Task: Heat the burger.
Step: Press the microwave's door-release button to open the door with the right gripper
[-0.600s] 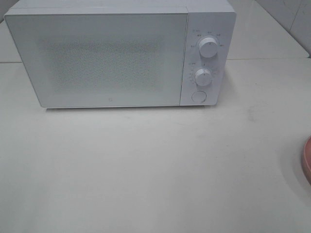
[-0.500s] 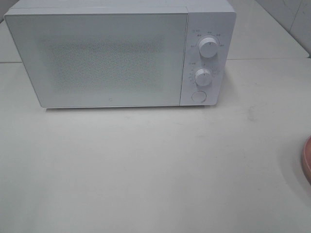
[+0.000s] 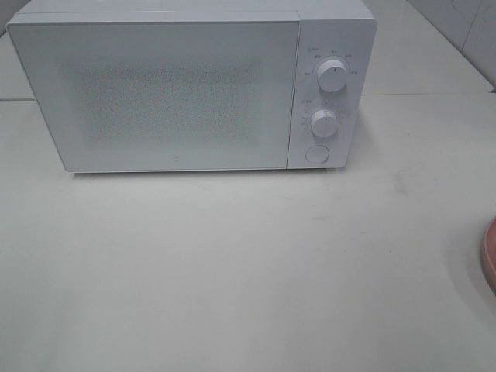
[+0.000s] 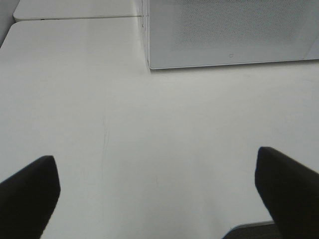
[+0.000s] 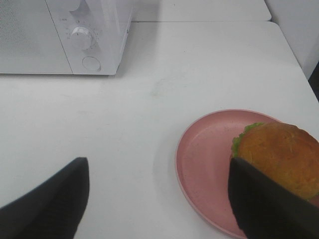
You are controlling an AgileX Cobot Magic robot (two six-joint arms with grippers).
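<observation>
The burger (image 5: 276, 157) sits on a pink plate (image 5: 204, 164) on the tabletop (image 5: 199, 74); the right hand (image 5: 157, 172) hangs near it, fingers apart, empty; the left hand (image 4: 154, 159), fingers wide apart, hangs over the tabletop before the closed microwave (image 4: 224, 30).

Soft, even indoor light; pale and slightly washed out.
A faint shadow is thrown under the microwave (image 3: 178, 85) onto the table (image 3: 232, 271), and another beside the plate (image 5: 204, 159). Speckled grain is seen on the microwave door. The dark fingers (image 4: 30, 194) close to the wrist cameras are rendered blurred and featureless.
</observation>
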